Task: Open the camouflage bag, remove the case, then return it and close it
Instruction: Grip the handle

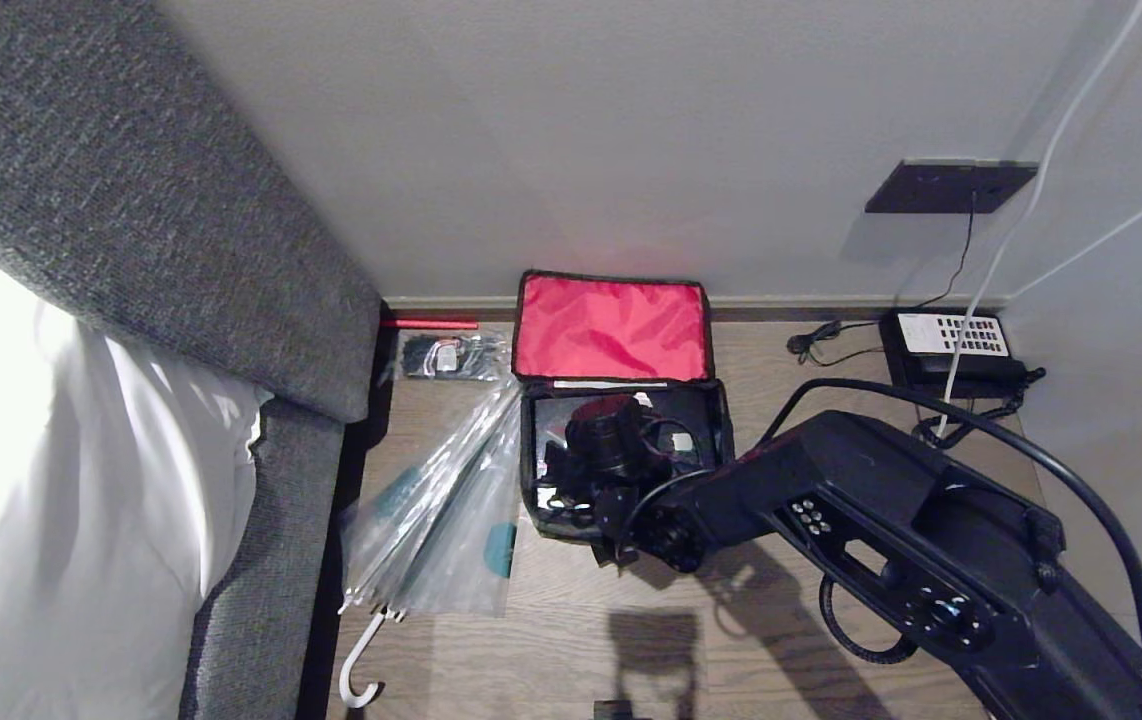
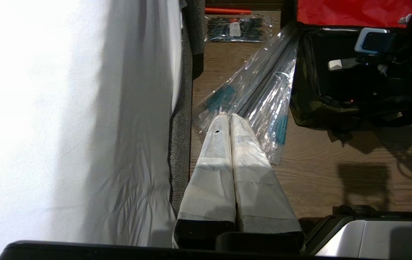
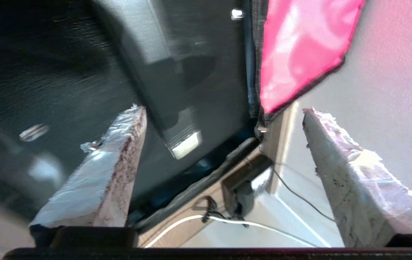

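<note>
The camouflage bag stands open on the wooden floor by the wall, its lid folded back and showing red lining. My right gripper reaches down into the bag from the right. In the right wrist view the right gripper is open wide, with no grip on anything. Just beyond its fingertips lies the dark grey case, with a pale clasp, inside the bag. My left gripper hangs parked beside the bed, shut and empty, and the bag's camouflage side shows to its right.
A clear plastic-wrapped umbrella lies just left of the bag. A grey bed frame with white bedding fills the left. A telephone and its cables sit at the right by the wall. A black packet lies behind the umbrella.
</note>
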